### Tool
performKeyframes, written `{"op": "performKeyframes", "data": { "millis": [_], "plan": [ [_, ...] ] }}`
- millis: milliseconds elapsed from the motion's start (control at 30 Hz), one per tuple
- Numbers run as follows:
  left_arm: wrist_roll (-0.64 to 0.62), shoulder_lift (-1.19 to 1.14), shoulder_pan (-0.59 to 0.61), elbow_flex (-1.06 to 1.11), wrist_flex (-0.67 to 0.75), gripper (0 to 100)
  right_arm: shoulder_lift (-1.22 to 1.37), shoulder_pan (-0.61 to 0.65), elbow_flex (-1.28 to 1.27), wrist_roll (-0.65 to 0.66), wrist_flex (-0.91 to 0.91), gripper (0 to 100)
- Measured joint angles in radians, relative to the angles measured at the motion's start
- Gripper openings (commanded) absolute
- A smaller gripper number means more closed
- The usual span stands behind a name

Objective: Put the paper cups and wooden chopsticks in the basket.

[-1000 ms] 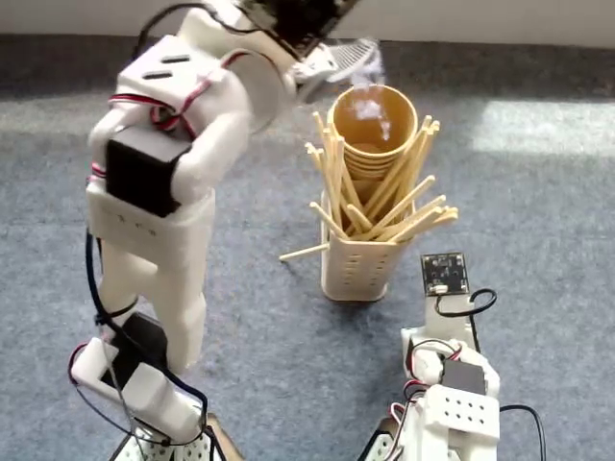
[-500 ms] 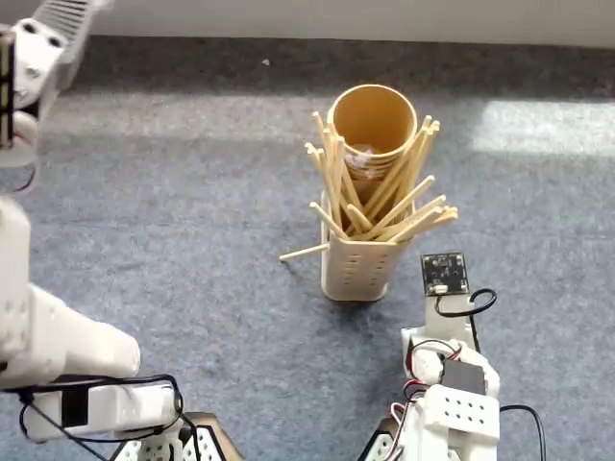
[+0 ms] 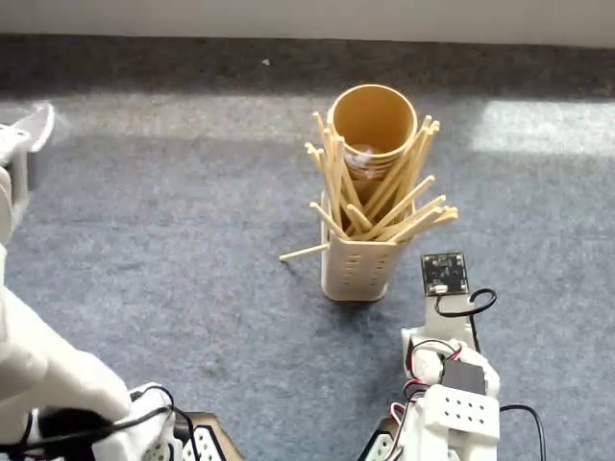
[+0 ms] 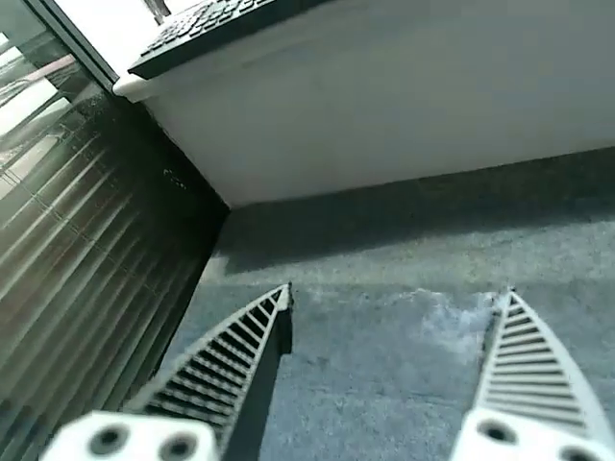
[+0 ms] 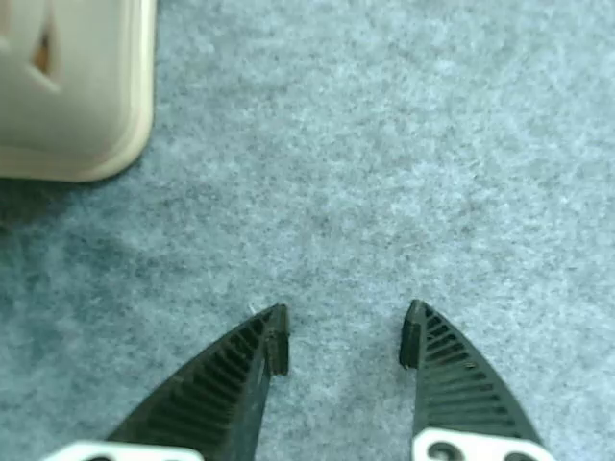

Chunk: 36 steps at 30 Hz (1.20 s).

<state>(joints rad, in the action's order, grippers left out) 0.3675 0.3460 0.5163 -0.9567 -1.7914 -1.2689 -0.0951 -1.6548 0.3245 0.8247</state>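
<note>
A cream plastic basket (image 3: 357, 267) stands upright in the middle of the grey carpet. Stacked tan paper cups (image 3: 373, 120) sit in its top, and several wooden chopsticks (image 3: 399, 206) fan out around them; one chopstick (image 3: 304, 254) pokes out sideways to the left. My left gripper (image 4: 399, 307) is open and holds nothing, up over the carpet near the wall; its white fingertip (image 3: 34, 125) shows at the far left edge. My right gripper (image 5: 346, 331) is open and holds nothing, low over bare carpet, with the basket's corner (image 5: 72, 86) a short way off.
The right arm (image 3: 450, 384) sits folded at the front right, just beside the basket. The left arm's body (image 3: 38, 375) takes up the front left corner. A white wall (image 4: 404, 106) bounds the far side, and window blinds (image 4: 77, 240) the left. Open carpet (image 3: 192, 221) lies left of the basket.
The left arm has swung away from above the paper cups to the far left edge, with nothing in its gripper. The basket, the cups, the chopsticks and the right arm have not moved.
</note>
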Motion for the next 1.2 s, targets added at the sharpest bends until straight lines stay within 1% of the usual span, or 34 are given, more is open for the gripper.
{"op": "performKeyframes", "data": {
  "millis": [100, 200, 267, 333, 467, 533, 667, 900, 1200],
  "plan": [
    [0.0, 0.17, -0.04, 0.221, 0.0, 32, 0.0, 0.0, 0.0, 0.0, 0.0, 20.2],
    [0.003, 0.393, -0.158, 0.4, 0.0, 32, 0.0, 0.0, -0.011, 0.0, 0.0, 20.2],
    [0.009, 0.563, -0.242, 0.46, 0.005, 32, 0.0, 0.0, -0.011, 0.0, 0.0, 20.2],
    [0.009, 0.729, -0.319, 0.506, 0.046, 32, 0.0, 0.0, -0.011, 0.0, 0.0, 20.2],
    [0.009, 0.979, -0.35, 0.594, 0.129, 32, 0.0, 0.0, -0.012, 0.0, 0.0, 20.2],
    [0.009, 1.016, -0.336, 0.64, 0.149, 32, 0.0, 0.0, -0.012, 0.0, 0.0, 20.2],
    [0.009, 1.019, -0.305, 0.721, 0.164, 32, 0.0, 0.0, -0.012, 0.0, 0.0, 20.2],
    [0.009, 1.036, -0.304, 0.71, 0.166, 32, 0.0, 0.0, -0.012, 0.0, 0.0, 20.2],
    [0.009, 1.033, -0.307, 0.723, 0.084, 32, 0.0, 0.0, -0.012, 0.0, 0.0, 20.2]
  ]
}}
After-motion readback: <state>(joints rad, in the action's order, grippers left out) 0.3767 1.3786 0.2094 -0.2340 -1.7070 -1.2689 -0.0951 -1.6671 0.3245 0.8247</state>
